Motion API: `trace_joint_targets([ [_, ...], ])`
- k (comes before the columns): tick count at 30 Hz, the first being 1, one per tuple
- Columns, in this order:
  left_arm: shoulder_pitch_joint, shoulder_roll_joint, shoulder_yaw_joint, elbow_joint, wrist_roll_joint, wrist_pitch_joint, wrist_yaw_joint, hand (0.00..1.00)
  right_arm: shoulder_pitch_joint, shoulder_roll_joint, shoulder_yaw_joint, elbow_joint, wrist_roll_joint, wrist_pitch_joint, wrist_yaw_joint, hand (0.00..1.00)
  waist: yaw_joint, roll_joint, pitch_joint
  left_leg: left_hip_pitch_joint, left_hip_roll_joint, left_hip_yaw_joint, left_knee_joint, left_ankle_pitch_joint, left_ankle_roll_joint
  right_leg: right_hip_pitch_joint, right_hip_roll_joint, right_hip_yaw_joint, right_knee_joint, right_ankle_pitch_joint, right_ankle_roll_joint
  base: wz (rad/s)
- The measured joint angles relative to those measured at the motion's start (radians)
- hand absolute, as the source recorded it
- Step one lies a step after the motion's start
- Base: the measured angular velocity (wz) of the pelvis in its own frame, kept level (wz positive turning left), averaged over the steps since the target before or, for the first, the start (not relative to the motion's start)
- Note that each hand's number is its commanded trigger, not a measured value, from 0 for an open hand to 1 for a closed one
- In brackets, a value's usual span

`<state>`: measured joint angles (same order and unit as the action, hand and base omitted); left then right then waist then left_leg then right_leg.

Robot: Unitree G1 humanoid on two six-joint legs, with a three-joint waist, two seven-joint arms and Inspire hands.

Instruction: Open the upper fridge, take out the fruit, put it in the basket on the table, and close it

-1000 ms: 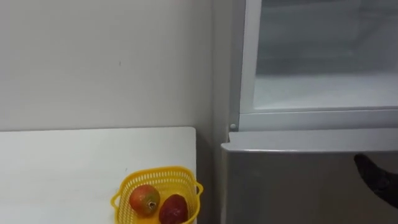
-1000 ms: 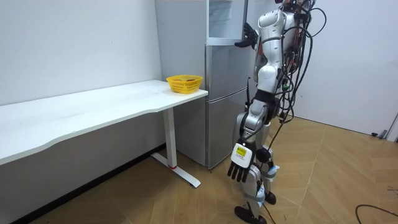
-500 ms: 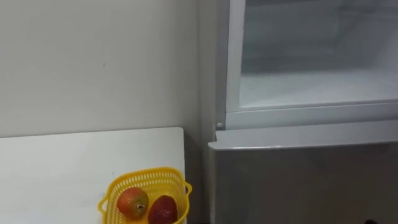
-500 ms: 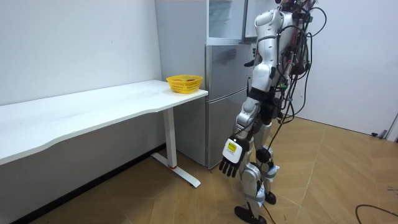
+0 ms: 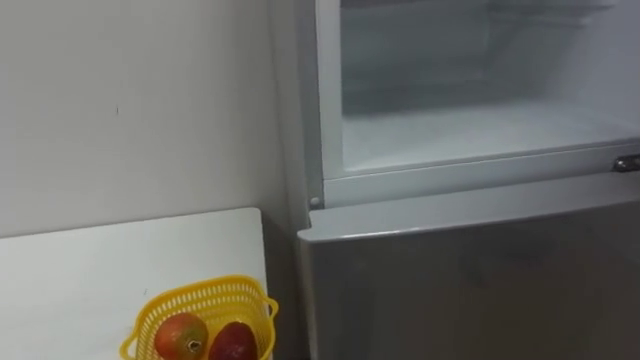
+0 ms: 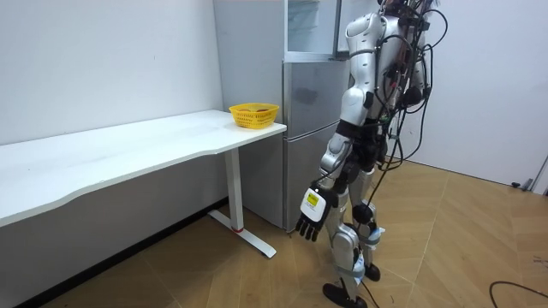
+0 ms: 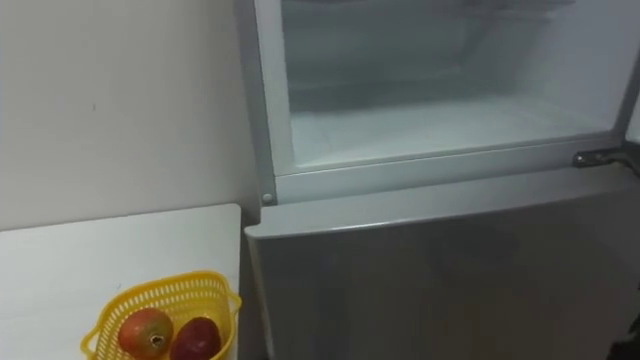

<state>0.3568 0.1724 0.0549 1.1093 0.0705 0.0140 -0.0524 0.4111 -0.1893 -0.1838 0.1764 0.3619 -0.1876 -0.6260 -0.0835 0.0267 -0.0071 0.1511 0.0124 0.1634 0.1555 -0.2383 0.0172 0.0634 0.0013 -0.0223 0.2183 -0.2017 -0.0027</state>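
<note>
The robot is seen standing right of centre, before the fridge [image 6: 304,128], its upper compartment open. The left hand [image 6: 310,218] is hung low, fingers relaxed. A yellow basket [image 6: 253,114] is set on the white table [image 6: 128,150].

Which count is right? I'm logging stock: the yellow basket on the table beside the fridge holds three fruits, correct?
Not quite: the basket on the table beside the fridge holds two fruits, as the left eye view shows.

Upper fridge compartment [image 5: 470,130] stands open at the front; its white floor gives a wide passage between left frame post [image 5: 330,100] and right hinge [image 5: 627,162]. Closed lower door [image 5: 470,280] bars entry below. Yellow basket [image 5: 200,290] occupies the tabletop's [image 5: 100,270] near right corner, just beside the fridge.
</note>
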Motion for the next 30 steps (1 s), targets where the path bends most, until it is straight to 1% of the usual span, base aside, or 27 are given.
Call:
trace_joint_targets([
  [2, 0.001, 0.0, 0.001, -0.005, 0.001, 0.0, -0.002, 0.0, -0.002, 0.0, -0.025, 0.0, 0.072, 0.0, -0.005, 0.0, -0.002, 0.0, 0.0, -0.004, -0.001, -0.001, -0.003, 0.0, 0.0, -0.006, 0.0, -0.001, -0.001, -0.001, 0.001, 0.0],
  [5, 0.015, 0.0, 0.004, -0.032, -0.001, 0.0, -0.01, 0.0, -0.015, -0.002, -0.099, -0.001, 0.18, -0.002, -0.011, 0.0, -0.011, -0.004, -0.0003, -0.006, -0.001, -0.001, -0.004, 0.0, 0.0, -0.01, 0.0, 0.001, 0.002, -0.001, 0.001, 0.0],
  [6, 0.017, 0.001, 0.008, -0.032, -0.002, 0.0, -0.017, 0.0, -0.037, -0.003, -0.128, -0.001, 0.249, -0.002, -0.019, 0.0, -0.017, -0.006, -0.0002, -0.007, -0.001, -0.001, -0.004, 0.0, 0.0, -0.01, 0.0, 0.001, 0.004, -0.002, 0.001, 0.0],
  [8, 0.02, 0.002, 0.016, -0.032, -0.002, 0.0, -0.025, 0.0, -0.064, -0.005, -0.165, -0.002, 0.323, -0.003, -0.036, 0.0, -0.024, -0.01, 0.0, -0.008, -0.001, 0.0, -0.003, 0.0, 0.0, -0.011, 0.0, 0.003, 0.004, -0.002, 0.001, 0.0],
  [9, 0.021, 0.002, 0.024, -0.042, -0.002, 0.0, -0.029, 0.0, -0.071, -0.007, -0.196, -0.005, 0.384, -0.003, -0.04, 0.0, -0.029, -0.015, -0.0004, -0.007, -0.002, 0.0, -0.003, 0.0, 0.0, -0.011, 0.0, 0.002, 0.002, -0.003, 0.001, 0.0],
  [10, 0.025, 0.002, 0.027, -0.054, -0.002, 0.0, -0.029, 0.0, -0.072, -0.009, -0.209, -0.007, 0.417, -0.003, -0.041, 0.0, -0.029, -0.017, 0.0003, -0.007, -0.002, -0.001, -0.003, 0.0, 0.0, -0.011, 0.0, 0.002, 0.002, -0.004, 0.002, 0.0],
  [12, 0.031, 0.001, 0.062, -0.084, -0.001, -0.004, -0.036, 0.0, -0.086, -0.025, -0.251, -0.009, 0.522, -0.004, -0.042, 0.0, -0.022, -0.03, 0.0046, -0.007, -0.003, -0.001, -0.003, 0.0, 0.0, -0.012, -0.001, 0.003, 0.002, -0.007, 0.001, 0.0],
  [13, 0.031, 0.002, 0.068, -0.089, -0.001, -0.005, -0.037, 0.0, -0.092, -0.032, -0.259, -0.009, 0.554, -0.005, -0.041, 0.0, -0.023, -0.032, 0.0059, -0.007, -0.003, -0.001, -0.003, 0.0, 0.0, -0.012, -0.001, 0.004, 0.002, -0.007, 0.001, 0.0],
  [14, 0.031, 0.002, 0.077, -0.098, -0.002, -0.008, -0.038, 0.0, -0.109, -0.044, -0.279, -0.01, 0.624, -0.006, -0.039, 0.0, -0.025, -0.037, 0.0077, -0.009, -0.003, 0.0, -0.003, 0.0, 0.0, -0.015, -0.001, 0.004, 0.002, -0.007, 0.001, 0.0],
  [16, 0.032, 0.006, 0.082, -0.111, -0.002, -0.016, -0.039, 0.0, -0.132, -0.066, -0.316, -0.02, 0.758, -0.007, -0.025, 0.0, -0.029, -0.045, 0.0058, -0.018, -0.002, 0.001, -0.002, 0.0, 0.0, -0.028, 0.0, 0.007, 0.004, -0.007, 0.001, 0.0],
  [17, 0.032, 0.008, 0.082, -0.111, -0.002, -0.018, -0.04, 0.0, -0.136, -0.068, -0.327, -0.032, 0.795, -0.007, -0.022, 0.0, -0.031, -0.047, 0.0068, -0.02, -0.002, 0.001, -0.001, 0.001, 0.0, -0.029, 0.0, 0.007, 0.004, -0.007, 0.001, 0.0],
  [18, 0.034, 0.012, 0.082, -0.109, -0.002, -0.018, -0.043, 0.0, -0.14, -0.072, -0.348, -0.045, 0.869, -0.009, -0.008, 0.0, -0.032, -0.049, 0.0061, -0.02, -0.002, 0.0, 0.0, 0.001, 0.0, -0.028, 0.0, 0.006, 0.003, -0.007, 0.001, 0.0],
  [19, 0.034, 0.014, 0.085, -0.109, -0.002, -0.018, -0.045, 0.0, -0.142, -0.075, -0.357, -0.045, 0.9, -0.01, -0.001, 0.0, -0.032, -0.051, 0.0053, -0.02, -0.002, 0.0, 0.001, 0.001, 0.0, -0.027, 0.0, 0.006, 0.004, -0.007, 0.001, 0.0],
  [21, 0.033, 0.014, 0.105, -0.11, -0.001, -0.018, -0.052, 0.0, -0.155, -0.078, -0.392, -0.044, 0.985, -0.011, 0.03, 0.0, -0.032, -0.054, 0.0053, -0.021, -0.002, 0.001, 0.001, 0.001, 0.0, -0.025, 0.0, 0.006, 0.004, -0.006, 0.001, 0.0],
  [24, 0.036, 0.014, 0.134, -0.111, -0.001, -0.018, -0.062, 0.0, -0.155, -0.077, -0.419, -0.044, 1.045, -0.012, 0.073, 0.0, -0.033, -0.054, 0.0051, -0.02, -0.002, 0.0, 0.001, 0.001, 0.0, -0.02, -0.001, 0.005, 0.002, -0.006, 0.001, 0.0],
  [28, 0.05, 0.01, 0.16, -0.131, -0.001, -0.016, -0.063, 0.0, -0.17, -0.077, -0.44, -0.043, 1.056, -0.011, 0.141, 0.0, -0.032, -0.051, 0.0062, -0.017, -0.002, 0.001, 0.005, 0.001, 0.0, -0.01, -0.001, 0.008, 0.001, -0.006, 0.001, -0.01],
  [30, 0.05, 0.004, 0.185, -0.136, 0.0, -0.014, -0.063, 0.0, -0.188, -0.077, -0.458, -0.039, 1.06, -0.003, 0.187, 0.0, -0.031, -0.048, 0.0066, -0.016, -0.002, 0.001, 0.007, 0.0, 0.0, -0.012, -0.001, 0.015, 0.001, -0.006, 0.001, 0.0],
])
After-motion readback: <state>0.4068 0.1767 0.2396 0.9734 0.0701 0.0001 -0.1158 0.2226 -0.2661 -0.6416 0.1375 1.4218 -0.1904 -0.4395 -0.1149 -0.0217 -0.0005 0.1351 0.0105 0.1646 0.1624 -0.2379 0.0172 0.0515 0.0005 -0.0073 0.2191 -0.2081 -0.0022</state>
